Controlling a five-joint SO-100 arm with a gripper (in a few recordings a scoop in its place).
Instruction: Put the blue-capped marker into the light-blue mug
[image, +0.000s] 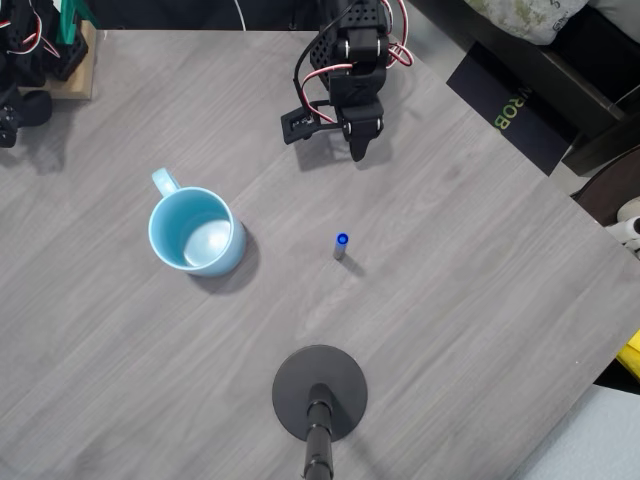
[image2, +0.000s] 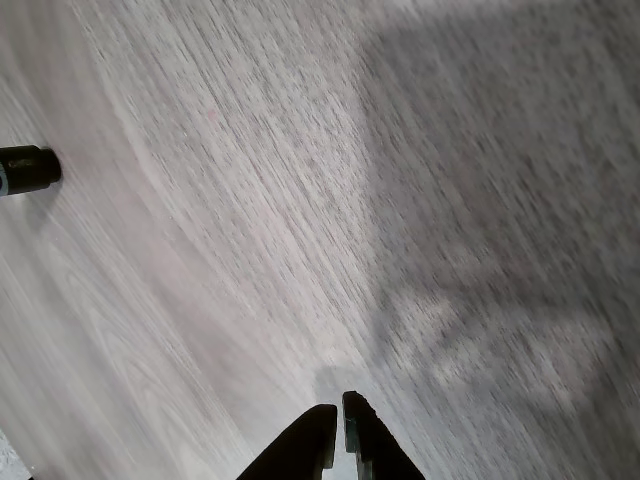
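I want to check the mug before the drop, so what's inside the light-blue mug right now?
In the overhead view the light-blue mug looks empty: just its pale interior with a bright glare on the bottom. The near wall hides a sliver of floor. The blue-capped marker stands on the table, apart.

The arm (image: 350, 70) is matt black plastic throughout, looped with red, white and black cables; its gripper (image2: 336, 425) ends in two black pointed fingers (image2: 305, 440)

light-blue mug (image: 194, 232), blue-capped marker (image: 341, 244), grey woodgrain table (image: 480, 300)

Grey wood-grain table (image: 480, 300), light-blue mug (image: 195, 232), upright blue-capped marker (image: 340, 246), round black stand base (image: 320, 392)
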